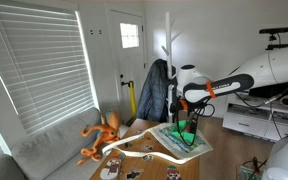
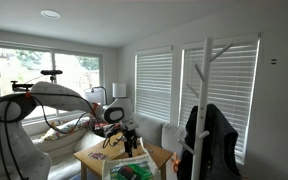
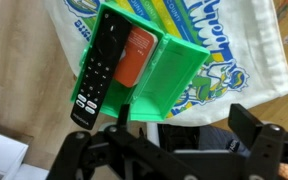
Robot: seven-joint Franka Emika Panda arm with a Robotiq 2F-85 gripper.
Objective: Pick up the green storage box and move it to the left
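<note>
The green storage box (image 3: 164,75) is bright green plastic and lies on a white printed cloth (image 3: 244,50). Inside it are a black remote (image 3: 99,65) and an orange-red flat item (image 3: 136,52). In the wrist view my gripper (image 3: 187,120) is open just above the box's near edge. One finger is at the box's near wall and the other is out over the cloth. It holds nothing. In an exterior view the gripper (image 1: 187,124) hangs right over the box (image 1: 185,133) on the table. It also shows in an exterior view (image 2: 131,140).
An orange plush toy (image 1: 101,135) lies at the table's edge by the grey sofa (image 1: 44,150). A white curved strip (image 1: 156,153) and small items lie on the wooden table (image 1: 209,160). A coat stand with a dark jacket (image 1: 154,90) stands behind.
</note>
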